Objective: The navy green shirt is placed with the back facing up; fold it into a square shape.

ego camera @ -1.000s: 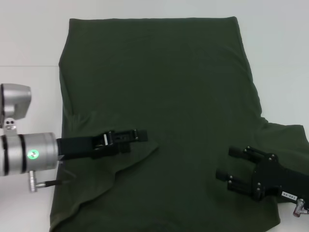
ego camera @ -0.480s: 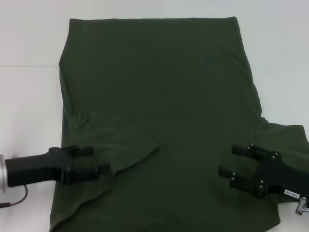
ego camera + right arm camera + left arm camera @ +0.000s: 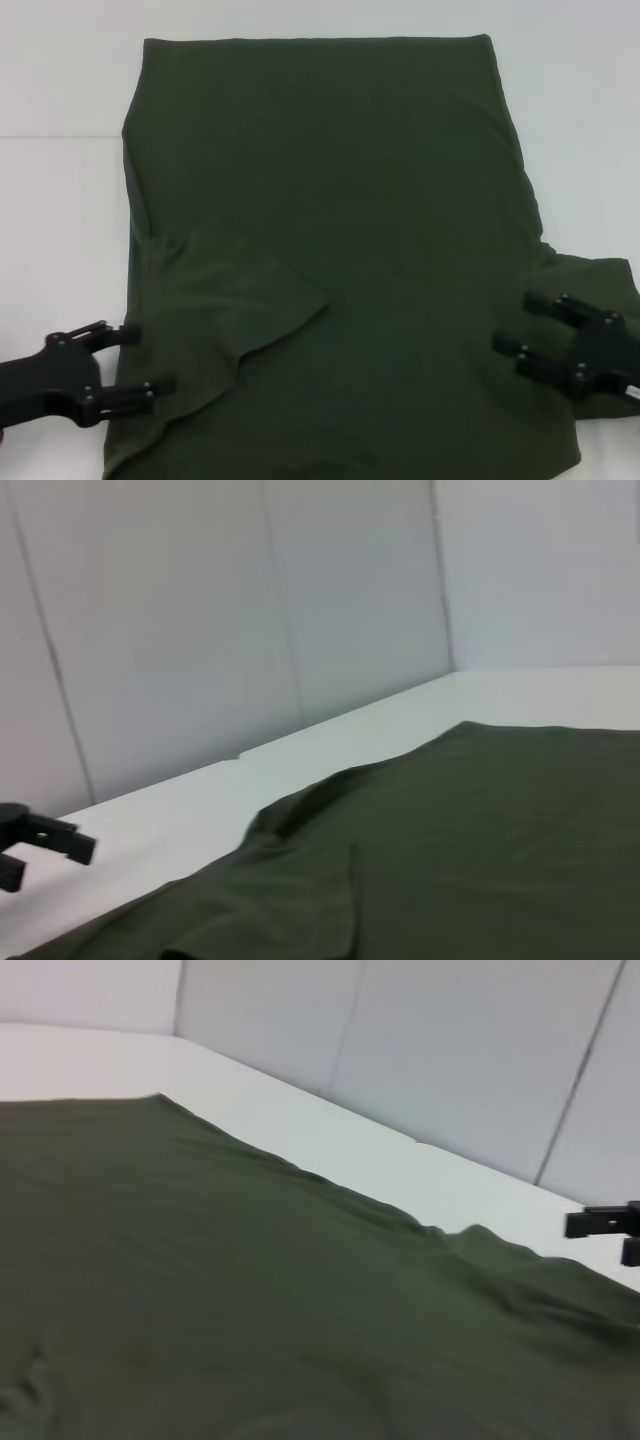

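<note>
The navy green shirt (image 3: 350, 200) lies flat on the white table, plain side up, and fills most of the head view. Its left sleeve (image 3: 240, 300) is folded inward over the body. The right sleeve (image 3: 590, 275) still sticks out sideways. My left gripper (image 3: 143, 359) is open at the shirt's lower left edge and holds nothing. Over the lower right part of the shirt, at the inner end of the right sleeve, my right gripper (image 3: 520, 322) is also open and empty. The left wrist view shows the shirt (image 3: 250, 1290). The right wrist view shows the shirt (image 3: 480, 830) too.
The white table (image 3: 60, 200) has bare surface to the left, right and behind the shirt. Grey wall panels (image 3: 450, 1050) stand past the table edge. The other arm's fingers (image 3: 600, 1222) show in the left wrist view, and the left arm's fingers (image 3: 50, 840) in the right wrist view.
My left gripper has let go of the folded-in left sleeve and drawn back left and down to the shirt's edge. The right gripper has shifted right, toward the right sleeve.
</note>
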Tool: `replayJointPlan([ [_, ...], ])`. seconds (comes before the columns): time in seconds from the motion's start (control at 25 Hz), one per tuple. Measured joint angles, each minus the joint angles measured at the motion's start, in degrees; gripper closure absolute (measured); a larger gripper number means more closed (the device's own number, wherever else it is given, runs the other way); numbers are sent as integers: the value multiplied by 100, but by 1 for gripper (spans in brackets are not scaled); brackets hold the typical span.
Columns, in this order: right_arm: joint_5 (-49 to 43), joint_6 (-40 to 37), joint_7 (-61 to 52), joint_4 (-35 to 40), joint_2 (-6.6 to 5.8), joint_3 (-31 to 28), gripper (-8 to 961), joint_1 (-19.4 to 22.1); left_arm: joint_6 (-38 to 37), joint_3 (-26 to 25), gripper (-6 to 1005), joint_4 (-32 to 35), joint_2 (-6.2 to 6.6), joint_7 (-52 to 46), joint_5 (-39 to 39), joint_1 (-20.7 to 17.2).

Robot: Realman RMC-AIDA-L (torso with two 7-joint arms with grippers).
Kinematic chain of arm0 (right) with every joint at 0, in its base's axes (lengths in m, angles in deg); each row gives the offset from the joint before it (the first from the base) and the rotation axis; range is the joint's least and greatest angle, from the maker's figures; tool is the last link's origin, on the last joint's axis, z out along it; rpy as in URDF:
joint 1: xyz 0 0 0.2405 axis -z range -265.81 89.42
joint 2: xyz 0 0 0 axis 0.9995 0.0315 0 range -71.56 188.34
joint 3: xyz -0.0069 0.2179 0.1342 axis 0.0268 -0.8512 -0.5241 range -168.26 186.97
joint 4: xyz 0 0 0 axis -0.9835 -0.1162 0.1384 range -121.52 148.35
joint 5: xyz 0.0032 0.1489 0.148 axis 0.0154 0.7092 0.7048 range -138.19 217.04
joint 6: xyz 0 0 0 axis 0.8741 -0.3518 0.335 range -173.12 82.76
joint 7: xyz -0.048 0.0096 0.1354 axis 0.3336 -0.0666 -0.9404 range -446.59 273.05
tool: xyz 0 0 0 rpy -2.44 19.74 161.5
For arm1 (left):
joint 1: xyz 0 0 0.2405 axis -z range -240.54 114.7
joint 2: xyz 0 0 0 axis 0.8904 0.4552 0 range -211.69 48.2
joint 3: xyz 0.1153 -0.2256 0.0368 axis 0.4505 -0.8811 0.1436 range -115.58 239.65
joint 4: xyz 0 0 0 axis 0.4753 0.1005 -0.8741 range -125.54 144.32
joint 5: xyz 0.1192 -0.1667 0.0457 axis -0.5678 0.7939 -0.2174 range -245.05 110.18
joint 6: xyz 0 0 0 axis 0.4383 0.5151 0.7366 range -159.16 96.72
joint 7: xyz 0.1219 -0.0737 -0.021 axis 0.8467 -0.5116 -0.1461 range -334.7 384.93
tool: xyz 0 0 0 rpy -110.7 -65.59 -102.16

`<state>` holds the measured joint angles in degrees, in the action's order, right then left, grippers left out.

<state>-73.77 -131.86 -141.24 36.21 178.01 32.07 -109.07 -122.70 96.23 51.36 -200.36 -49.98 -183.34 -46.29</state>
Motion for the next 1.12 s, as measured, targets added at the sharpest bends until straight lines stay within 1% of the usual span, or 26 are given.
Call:
replayJointPlan([
  [0.08,1,-178,-237,364,14,-45,179,138,-68,-82,85,32,-6,23,4,-33],
  [0.2,-8,-569,-1172,1237,17,-167,179,392,-265,-319,84,42,-17,112,11,-59],
  [0.28,-72,-792,-2286,1996,10,-191,179,531,-349,-456,84,24,-21,195,13,-56],
  [0.36,-211,-938,-3426,2734,-18,-210,179,642,-413,-488,84,38,-30,228,13,-63],
  [0.44,-483,-1030,-4726,3441,-72,-279,179,717,-491,-494,85,50,-33,236,-3,-66],
  [0.48,-670,-1062,-5359,3738,-125,-300,179,733,-544,-494,85,51,-31,242,-19,-62],
  [0.52,-853,-1091,-5856,3954,-193,-305,179,730,-590,-492,85,51,-26,257,-35,-58],
  [0.56,-1086,-1123,-6349,4089,-290,-298,179,692,-618,-485,85,54,-20,296,-45,-50],
  [0.64,-1683,-1232,-7373,4207,-531,-266,179,544,-642,-483,84,58,-15,418,-50,-48],
  [0.72,-2292,-1347,-8173,4056,-761,-265,179,275,-651,-491,84,62,-13,557,-51,-58],
  [0.8,-2694,-1420,-8549,3873,-848,-250,179,45,-660,-497,84,64,-11,638,-53,-69],
  [0.92,-3305,-1436,-8825,3646,-890,-197,179,-317,-689,-493,84,66,-4,683,-55,-72],
  [1.04,-3823,-1360,-8965,3464,-877,-184,179,-648,-708,-492,84,66,5,733,-62,-80],
  [1.12,-3932,-1285,-9004,3352,-863,-165,179,-769,-712,-495,84,67,8,787,-65,-88],
])
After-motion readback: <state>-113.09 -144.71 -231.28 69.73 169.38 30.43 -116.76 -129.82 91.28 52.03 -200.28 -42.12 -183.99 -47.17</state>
